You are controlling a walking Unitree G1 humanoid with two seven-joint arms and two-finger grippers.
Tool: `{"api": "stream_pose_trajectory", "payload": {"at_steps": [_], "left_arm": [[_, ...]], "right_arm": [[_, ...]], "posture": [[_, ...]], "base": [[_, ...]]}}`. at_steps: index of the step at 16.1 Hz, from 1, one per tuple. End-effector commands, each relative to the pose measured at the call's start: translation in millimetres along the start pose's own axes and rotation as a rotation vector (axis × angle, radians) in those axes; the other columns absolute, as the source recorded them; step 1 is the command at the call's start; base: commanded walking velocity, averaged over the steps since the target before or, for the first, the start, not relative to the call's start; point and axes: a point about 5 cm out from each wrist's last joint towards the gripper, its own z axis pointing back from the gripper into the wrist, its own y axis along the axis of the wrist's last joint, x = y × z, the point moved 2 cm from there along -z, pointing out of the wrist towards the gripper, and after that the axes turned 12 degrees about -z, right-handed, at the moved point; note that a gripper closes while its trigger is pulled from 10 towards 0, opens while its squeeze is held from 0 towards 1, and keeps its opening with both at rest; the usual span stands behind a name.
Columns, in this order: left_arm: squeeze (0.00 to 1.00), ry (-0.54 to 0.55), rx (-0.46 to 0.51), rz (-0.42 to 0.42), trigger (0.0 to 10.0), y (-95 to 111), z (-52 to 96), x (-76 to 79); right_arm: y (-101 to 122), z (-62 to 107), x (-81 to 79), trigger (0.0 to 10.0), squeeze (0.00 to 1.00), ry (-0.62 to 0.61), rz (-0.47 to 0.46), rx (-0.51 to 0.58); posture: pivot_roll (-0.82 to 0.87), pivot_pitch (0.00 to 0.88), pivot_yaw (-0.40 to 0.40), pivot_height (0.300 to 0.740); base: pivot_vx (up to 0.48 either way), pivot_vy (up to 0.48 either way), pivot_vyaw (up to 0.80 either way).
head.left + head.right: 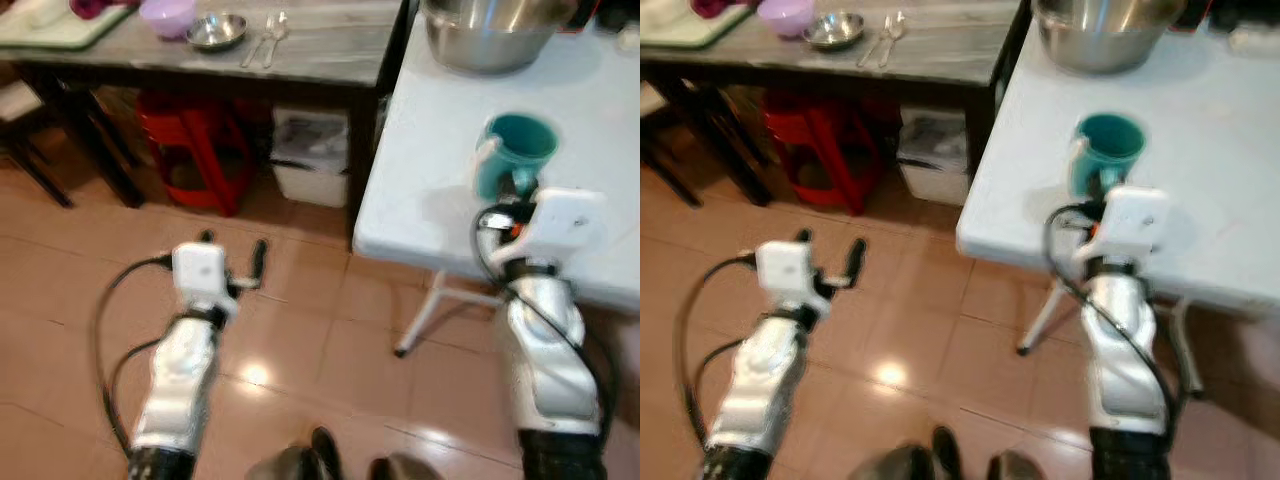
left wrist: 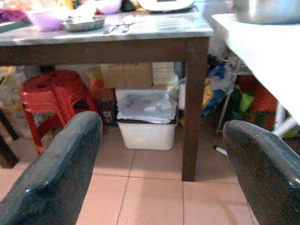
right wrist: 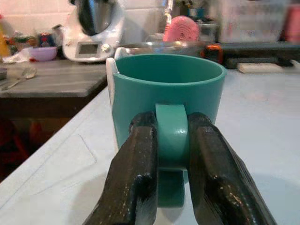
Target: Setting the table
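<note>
Starting at your left, the left gripper [image 1: 232, 255] hangs low over the tiled floor [image 1: 300, 300], its jaws spread wide and holding nothing — that arm looks idle, parked clear of both tables so it won't catch an edge.

Beyond it stands the dark wooden worktop [image 1: 320, 50], which seems to be the stock of tableware: a purple bowl [image 1: 167, 15], a small steel dish [image 1: 216, 31] just beside it, and a fork and spoon [image 1: 268, 38] lying side by side further along. You can't see into the purple bowl well enough to say what it holds; the steel dish looks empty. Under that worktop sit a red stool [image 1: 195, 150] and a white bin [image 1: 312, 160].

Moving right, the white worktop [image 1: 430, 190] carries a large steel mixing bowl [image 1: 490, 35] at its far end, contents hidden by the angle. Nearer you is the teal mug [image 3: 168, 89], upright and held above the white surface close to its front edge. The right gripper [image 3: 172, 140] has its jaws clamped on the mug's handle, one finger on each side — a sensible hold, since it keeps the mug level and the rim free. As far as you can see into it, the mug looks empty.
</note>
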Motion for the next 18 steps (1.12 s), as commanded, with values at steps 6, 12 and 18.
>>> {"api": "stream_pose_trajectory", "payload": {"at_steps": [6,12,18], "left_arm": [[0.0,0.007,0.004,-0.014,10.0,0,-1.7,-2.1],[0.0,0.003,0.0,-0.014,10.0,-1,-1.9,1.4],[0.0,0.0,0.002,-0.014,10.0,1,-3.9,4.6]], "right_arm": [[2,0.6,-2.7,10.0,0.0,0.009,0.001,0.013],[1,-0.4,-3.9,10.0,0.0,0.013,-0.001,0.014],[2,-1.9,-4.8,10.0,0.0,0.018,0.028,0.025]], "posture": [[-0.12,0.179,0.115,0.74],[-0.12,0.176,0.114,0.74],[-0.12,0.177,0.116,0.74]], "base": [[0.0,0.432,-0.74],[0.0,0.43,-0.68],[0.0,0.428,-0.18]]}}
